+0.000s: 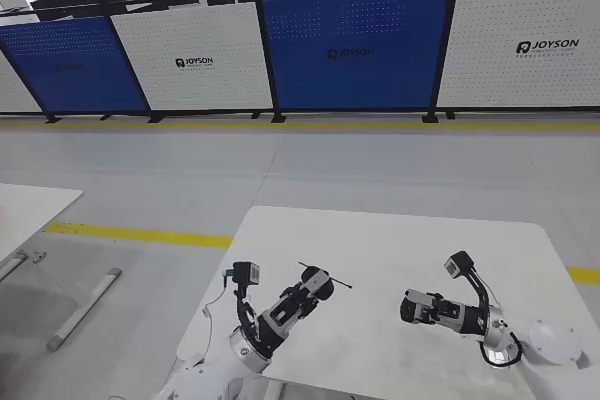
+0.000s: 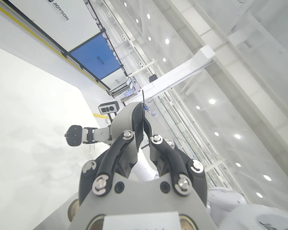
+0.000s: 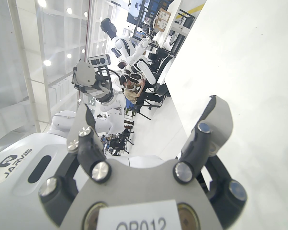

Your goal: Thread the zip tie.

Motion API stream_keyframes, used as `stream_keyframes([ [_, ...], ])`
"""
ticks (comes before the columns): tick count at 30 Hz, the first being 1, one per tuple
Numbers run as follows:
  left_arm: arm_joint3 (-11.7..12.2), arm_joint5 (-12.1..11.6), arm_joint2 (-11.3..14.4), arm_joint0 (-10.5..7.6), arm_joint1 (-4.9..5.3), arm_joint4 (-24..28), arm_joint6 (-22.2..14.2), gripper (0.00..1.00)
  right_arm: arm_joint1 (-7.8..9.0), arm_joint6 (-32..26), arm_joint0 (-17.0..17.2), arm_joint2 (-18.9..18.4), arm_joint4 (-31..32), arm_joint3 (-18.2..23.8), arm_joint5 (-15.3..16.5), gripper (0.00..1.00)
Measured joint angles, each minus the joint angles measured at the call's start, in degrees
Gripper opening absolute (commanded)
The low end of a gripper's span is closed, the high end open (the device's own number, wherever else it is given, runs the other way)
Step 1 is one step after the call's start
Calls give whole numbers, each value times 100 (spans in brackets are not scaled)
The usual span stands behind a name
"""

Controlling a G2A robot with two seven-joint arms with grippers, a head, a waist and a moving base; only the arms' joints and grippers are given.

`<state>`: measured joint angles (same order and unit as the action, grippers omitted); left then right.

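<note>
Fingers of the left gripper [image 2: 142, 118] pinch the black zip tie [image 2: 143, 99] above the white bench [image 1: 380, 240]; right gripper [image 3: 150, 105] fingers stand spread wide apart.

From above we look down on the table [image 1: 380, 240]; 2 wrist cameras sit close behind their jaws, both sharing it.

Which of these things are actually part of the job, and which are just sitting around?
Job: zip tie, pinched in the left gripper; right gripper, open; white table.
Just around: side table; partition panels; yellow floor line.
</note>
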<state>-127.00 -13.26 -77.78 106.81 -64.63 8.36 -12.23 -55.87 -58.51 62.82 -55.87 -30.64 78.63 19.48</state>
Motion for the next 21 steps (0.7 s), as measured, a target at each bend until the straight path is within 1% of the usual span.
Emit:
stream_keyframes([
  [7,28,36,6,-8,1,-16,-6,0,0,0,0,0,0,0,0,100],
  [9,198,151,124,-101,-5,-242,-19,0,0,0,0,0,0,0,0,100],
  [11,409,265,332,-230,-21,-511,2,0,0,0,0,0,0,0,0,100],
  [15,820,404,707,-511,-67,-889,187,0,0,0,0,0,0,0,0,100],
  [18,1194,440,938,-758,-116,-1077,460,0,0,0,0,0,0,0,0,100],
  [19,1396,444,1036,-888,-141,-1127,583,0,0,0,0,0,0,0,0,100],
  [21,1719,445,1196,-1098,-182,-1240,761,0,0,0,0,0,0,0,0,100],
])
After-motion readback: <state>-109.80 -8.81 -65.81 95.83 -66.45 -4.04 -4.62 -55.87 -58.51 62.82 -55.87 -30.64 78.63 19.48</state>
